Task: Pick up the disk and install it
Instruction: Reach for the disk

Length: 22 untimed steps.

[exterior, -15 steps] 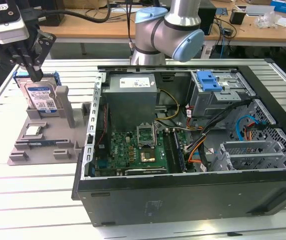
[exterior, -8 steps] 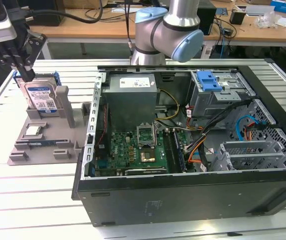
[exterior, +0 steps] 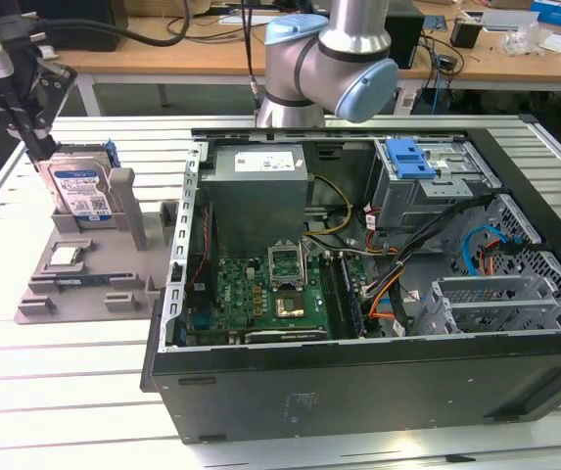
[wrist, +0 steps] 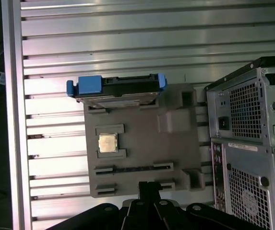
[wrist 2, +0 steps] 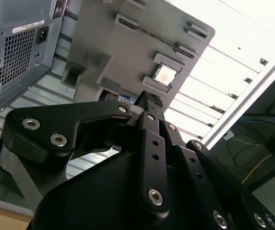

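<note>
Black gripper fingers are being pressed together up close, nothing gripped. Disk is being propped upright in the grey holder, just below those fingers and apparently not touched, with the opened computer case being parked toward the exterior view's right.
</note>
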{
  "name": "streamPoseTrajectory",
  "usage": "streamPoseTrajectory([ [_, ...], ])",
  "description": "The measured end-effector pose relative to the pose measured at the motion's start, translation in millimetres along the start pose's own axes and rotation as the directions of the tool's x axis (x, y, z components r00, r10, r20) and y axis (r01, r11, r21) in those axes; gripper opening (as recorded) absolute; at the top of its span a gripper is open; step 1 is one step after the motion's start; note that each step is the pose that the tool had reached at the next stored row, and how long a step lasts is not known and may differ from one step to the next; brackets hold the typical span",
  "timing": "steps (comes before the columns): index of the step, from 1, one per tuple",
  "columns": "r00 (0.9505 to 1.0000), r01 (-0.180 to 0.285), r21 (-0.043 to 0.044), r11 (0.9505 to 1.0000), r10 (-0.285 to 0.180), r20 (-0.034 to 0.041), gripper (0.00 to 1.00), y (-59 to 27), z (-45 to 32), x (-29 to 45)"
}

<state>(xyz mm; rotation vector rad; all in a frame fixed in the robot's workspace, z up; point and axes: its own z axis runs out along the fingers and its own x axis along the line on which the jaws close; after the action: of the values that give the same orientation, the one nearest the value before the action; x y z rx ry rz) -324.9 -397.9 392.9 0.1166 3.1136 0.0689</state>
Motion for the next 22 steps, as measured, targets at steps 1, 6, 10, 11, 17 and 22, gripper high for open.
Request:
streamPoseTrajectory([
  [1,1.0000,0.000,0.0001,1.0000,0.000,-0.0001,0.11,1.1,0.0,3.1],
  [6,1.0000,0.000,0.0003,1.0000,0.000,-0.0003,0.11,9.4,0.5,14.8],
  [10,1.0000,0.000,-0.0001,1.0000,0.000,0.0001,0.11,18.7,1.7,28.3],
  [11,1.0000,0.000,-0.0001,1.0000,0.000,0.0002,0.11,20.3,2.0,30.7],
  [17,1.0000,0.000,0.0001,1.0000,0.000,-0.0001,0.11,33.7,5.0,43.1],
  [22,1.0000,0.000,0.0002,1.0000,0.000,-0.0002,0.11,46.4,8.0,53.1],
])
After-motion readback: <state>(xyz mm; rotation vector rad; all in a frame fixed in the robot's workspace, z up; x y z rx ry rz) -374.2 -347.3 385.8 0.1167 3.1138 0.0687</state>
